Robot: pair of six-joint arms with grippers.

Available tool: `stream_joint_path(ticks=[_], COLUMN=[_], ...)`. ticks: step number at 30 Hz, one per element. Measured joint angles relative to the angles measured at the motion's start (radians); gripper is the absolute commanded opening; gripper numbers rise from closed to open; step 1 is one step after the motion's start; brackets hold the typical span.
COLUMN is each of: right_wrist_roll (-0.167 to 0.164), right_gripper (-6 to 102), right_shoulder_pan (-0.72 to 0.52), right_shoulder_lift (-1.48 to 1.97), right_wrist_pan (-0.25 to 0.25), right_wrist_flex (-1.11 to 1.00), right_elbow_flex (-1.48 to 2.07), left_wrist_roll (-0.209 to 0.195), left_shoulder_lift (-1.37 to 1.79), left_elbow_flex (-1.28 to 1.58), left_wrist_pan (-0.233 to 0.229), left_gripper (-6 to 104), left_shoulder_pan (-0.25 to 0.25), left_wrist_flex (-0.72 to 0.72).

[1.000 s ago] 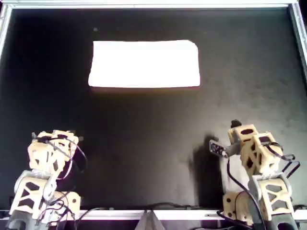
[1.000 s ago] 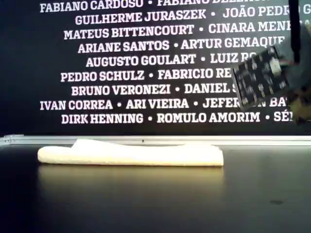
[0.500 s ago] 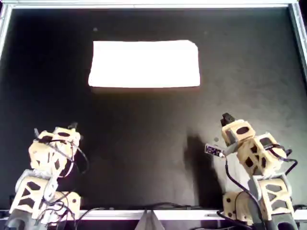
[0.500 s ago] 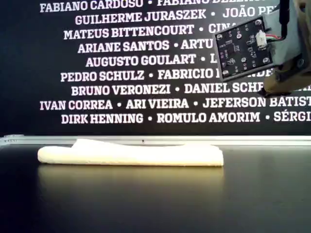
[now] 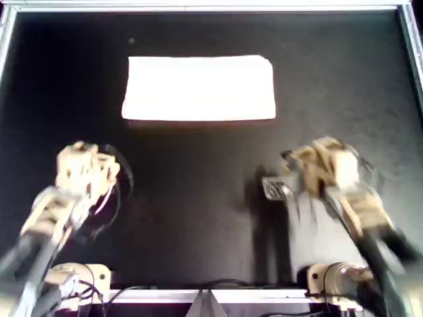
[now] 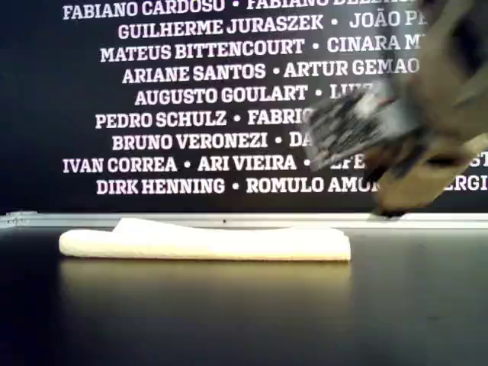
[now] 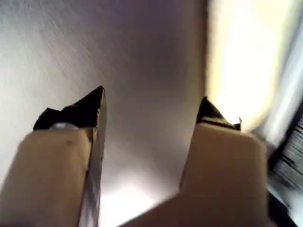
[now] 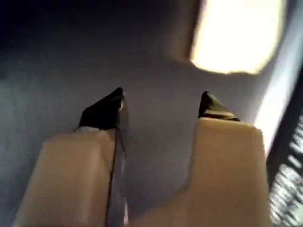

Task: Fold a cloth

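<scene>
Cloth (image 5: pixel 199 88) lay flat, soft and light, likely limp; I judged its near corners best to pinch, with both my grippers (image 7: pixel 149 109) (image 8: pixel 161 103) wide open, empty.

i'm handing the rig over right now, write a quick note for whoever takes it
Left gripper: open, empty, above bare table.
Right gripper: open, empty, also off the cloth.
The cloth lies flat as a long rectangle at the far side of the black table in the overhead view, apart from both arms.
Done: it looks folded at least once already.
Left: reach the cloth, grip an edge, make the next fold.
</scene>
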Motion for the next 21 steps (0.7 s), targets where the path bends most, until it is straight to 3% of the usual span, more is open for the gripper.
stream_joint_path(ticks=[5,14,21], right_wrist_roll=[0.008,0.0,0.0], right_gripper=[64,64,64], right_shoulder_pan=[0.011,0.009,0.009], right_shoulder_lift=[-0.348,-0.471,-0.678], right_wrist_pan=[0.0,0.003,0.009], right_wrist_flex=[0.0,0.0,0.0], right_elbow_flex=[-0.249,-0.445,-0.647], left_wrist_roll=[-0.002,-0.003,-0.005], left_shoulder_lift=[-0.279,-0.514,-0.735], left_elbow_flex=[-0.193,-0.425,-0.626], left_wrist_pan=[0.0,-0.005,-0.008], left_gripper=[70,71,84], left_shoulder_pan=[0.0,0.0,0.0], left_wrist_flex=[0.0,-0.002,-0.008])
